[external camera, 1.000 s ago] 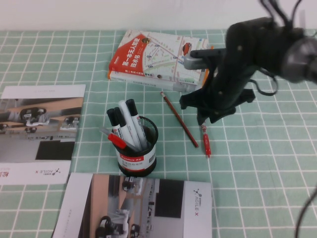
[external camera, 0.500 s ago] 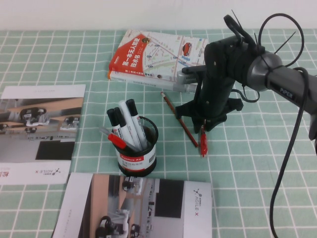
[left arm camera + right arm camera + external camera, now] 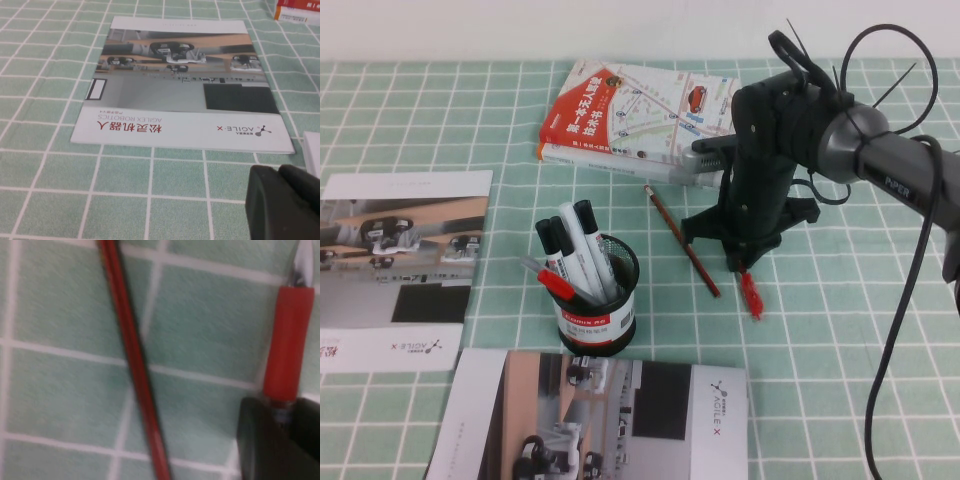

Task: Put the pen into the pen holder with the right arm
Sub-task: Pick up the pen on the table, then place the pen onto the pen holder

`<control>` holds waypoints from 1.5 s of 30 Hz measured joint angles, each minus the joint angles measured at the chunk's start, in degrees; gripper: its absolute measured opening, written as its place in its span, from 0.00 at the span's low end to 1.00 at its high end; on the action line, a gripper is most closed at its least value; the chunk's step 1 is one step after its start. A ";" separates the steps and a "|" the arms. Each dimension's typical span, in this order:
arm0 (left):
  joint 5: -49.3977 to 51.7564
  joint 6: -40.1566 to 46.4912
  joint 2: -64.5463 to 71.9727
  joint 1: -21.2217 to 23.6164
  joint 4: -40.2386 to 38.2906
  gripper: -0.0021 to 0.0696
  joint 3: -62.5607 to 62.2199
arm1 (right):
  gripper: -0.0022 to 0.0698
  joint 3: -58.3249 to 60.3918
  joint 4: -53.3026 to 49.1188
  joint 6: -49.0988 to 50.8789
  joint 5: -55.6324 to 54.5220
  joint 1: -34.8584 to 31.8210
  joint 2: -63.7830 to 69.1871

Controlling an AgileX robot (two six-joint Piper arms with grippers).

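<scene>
The pen (image 3: 750,295) is short and red; its end sticks out below my right gripper (image 3: 740,265), which stands over it to the right of the pen holder. In the right wrist view the gripper (image 3: 285,410) is shut on the pen (image 3: 287,340), just above the green cloth. The pen holder (image 3: 600,305), a black mesh cup with a red and white label, holds white black-capped markers (image 3: 582,250) and a red-tipped item. My left gripper (image 3: 279,172) is shut and empty, low over the cloth beside a brochure.
A long red-brown pencil (image 3: 682,240) lies just left of the pen and also shows in the right wrist view (image 3: 132,360). A red and white book (image 3: 640,120) lies behind. Brochures lie at the left (image 3: 400,265) and front (image 3: 600,415).
My right arm came down and to the left over the pen and closed on it. The pen's free end has swung from pointing down to pointing down and to the right.
</scene>
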 joint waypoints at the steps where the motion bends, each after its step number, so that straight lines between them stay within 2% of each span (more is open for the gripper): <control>1: 0.00 0.00 0.00 0.00 0.00 0.02 0.00 | 0.14 0.25 -0.61 0.00 0.32 0.00 -0.31; 5: 0.00 0.00 0.00 0.00 0.00 0.02 0.00 | 0.14 5.13 -2.58 0.00 -0.80 0.00 -5.60; 9: 0.00 0.00 0.00 0.00 0.00 0.02 0.00 | 0.14 17.38 -2.86 0.00 -12.82 0.00 -18.83; 13: 0.00 0.00 0.00 0.00 0.00 0.02 0.00 | 0.14 34.58 -2.74 0.00 -33.28 1.44 -32.76; 17: 0.00 0.00 0.00 0.00 0.00 0.02 0.00 | 0.14 45.48 -2.74 -0.37 -54.17 5.34 -40.08; 26: 0.00 0.00 0.00 0.00 0.00 0.02 0.00 | 0.14 57.43 -8.71 -1.09 -98.74 13.03 -38.71; 29: 0.00 0.00 0.00 0.00 0.00 0.02 0.00 | 0.14 57.95 -11.33 -1.09 -108.08 14.24 -35.33; 35: 0.00 0.00 0.00 0.00 0.00 0.02 0.00 | 0.14 57.95 -15.78 -1.09 -115.39 14.86 -28.75; 45: 0.00 0.00 0.00 0.00 0.00 0.02 0.00 | 0.14 58.04 -19.89 -1.09 -114.99 15.00 -24.44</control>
